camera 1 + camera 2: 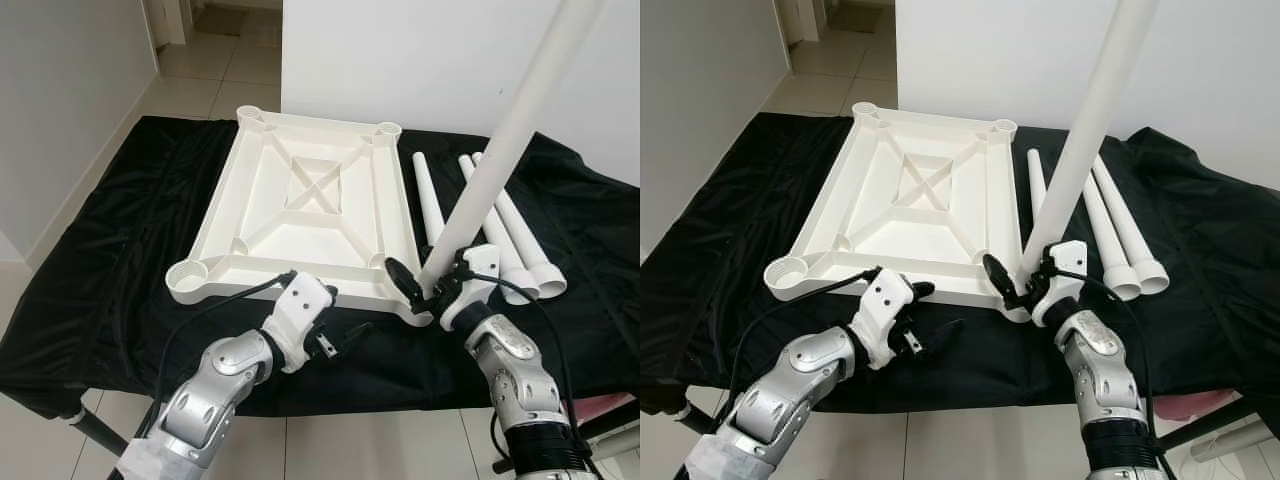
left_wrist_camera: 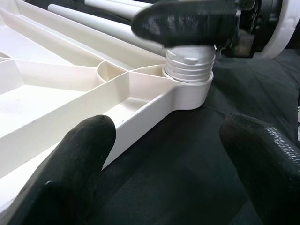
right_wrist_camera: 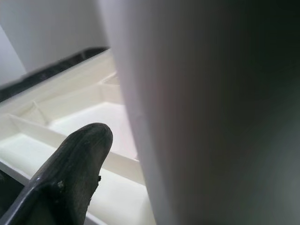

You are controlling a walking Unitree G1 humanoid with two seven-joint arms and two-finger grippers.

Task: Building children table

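Observation:
The white tabletop [image 1: 214, 215] lies upside down on a black cloth [image 1: 120, 270]. A long white leg [image 1: 498, 155] stands upright in its near right corner socket [image 2: 188, 93], its threaded end [image 2: 190, 65] partly showing above the socket. My right gripper [image 1: 425, 285] is open at this leg just above the socket, and one finger [image 3: 70, 173] shows beside the leg [image 3: 211, 117]. My left gripper [image 1: 340, 316] hangs open over the cloth at the tabletop's near edge, left of that corner, with nothing between its fingers [image 2: 79, 159].
Three more white legs [image 1: 515, 240] lie side by side on the cloth, right of the tabletop. The covered table's front edge [image 1: 380, 395] is close to my arms. A white wall [image 1: 400, 60] stands behind, with tiled floor [image 1: 190, 85] at the far left.

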